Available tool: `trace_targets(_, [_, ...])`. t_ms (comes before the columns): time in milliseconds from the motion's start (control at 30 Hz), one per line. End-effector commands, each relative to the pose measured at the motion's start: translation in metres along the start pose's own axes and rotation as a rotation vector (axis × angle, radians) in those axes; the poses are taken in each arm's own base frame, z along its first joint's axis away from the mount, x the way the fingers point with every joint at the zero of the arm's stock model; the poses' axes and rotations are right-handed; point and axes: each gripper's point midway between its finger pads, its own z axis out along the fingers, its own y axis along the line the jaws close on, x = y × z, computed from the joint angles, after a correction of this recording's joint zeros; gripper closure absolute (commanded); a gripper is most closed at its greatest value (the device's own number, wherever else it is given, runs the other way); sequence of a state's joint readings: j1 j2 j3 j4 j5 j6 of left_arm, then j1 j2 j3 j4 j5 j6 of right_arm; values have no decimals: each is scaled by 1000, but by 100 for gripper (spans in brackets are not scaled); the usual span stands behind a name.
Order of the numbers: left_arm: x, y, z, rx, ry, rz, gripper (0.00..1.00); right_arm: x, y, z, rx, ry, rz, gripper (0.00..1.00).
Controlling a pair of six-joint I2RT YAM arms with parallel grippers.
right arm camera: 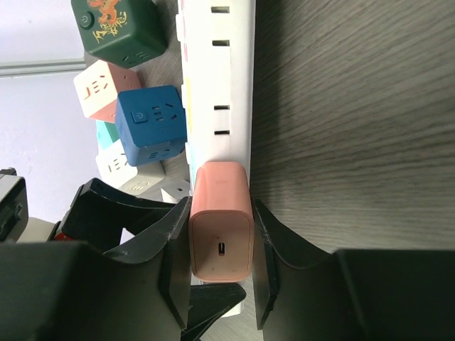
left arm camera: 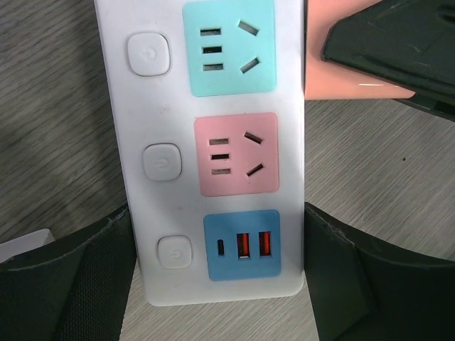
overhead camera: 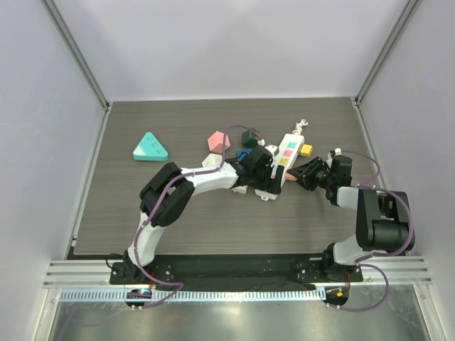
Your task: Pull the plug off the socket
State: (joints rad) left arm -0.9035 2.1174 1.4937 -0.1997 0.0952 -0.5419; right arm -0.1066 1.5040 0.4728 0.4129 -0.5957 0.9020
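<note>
My right jaws [right arm camera: 220, 241] clamped pink plug [right arm camera: 220, 220], seated in side of white power strip [left arm camera: 213, 142] mid-table. My left jaws [left arm camera: 217, 277] stood wide, straddling strip's near end. Grasp step done, I judged; next, steady pull sideways away from strip.

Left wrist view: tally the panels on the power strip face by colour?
On the power strip:
Mint socket panel: 1
Pink socket panel: 1
Blue USB panel: 1
Total: 3
</note>
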Motion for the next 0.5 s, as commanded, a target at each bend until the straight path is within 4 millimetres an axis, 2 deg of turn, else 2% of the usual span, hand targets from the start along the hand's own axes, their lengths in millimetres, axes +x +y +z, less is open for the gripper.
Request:
trace_targets(0, [54,42,11,-142,149,-72,100,-4,12,-9,5,-12,-27,99])
trace_targets(67, [55,44,12,-145,153,-83,100,-7,21,-14,-13,-23,-33,99])
trace_targets(133, [54,42,13,-135,151,-86,100,-2,9,-20,79,3,-67,99])
trace_targets(167, [53,41,13,-128,149,-85,100,-15,20,-26,95,-40,-131,99])
trace_targets(200, [53,40,13,-124,150,-85,100,-16,3,-33,198,-48,-161,99])
trace_targets(267, [50,37,14,-111,147,-83,100,-26,6,-42,229,-91,-200,99])
trace_targets(400, [51,35,15,-104,156,-82,100,-6,21,-40,98,-15,-116,99])
trace_targets(433, [50,33,14,-99,156,-82,100,-4,37,-34,-11,7,-117,99])
trace_targets(467, [50,33,15,-96,157,-85,100,3,34,-31,-23,32,-57,99])
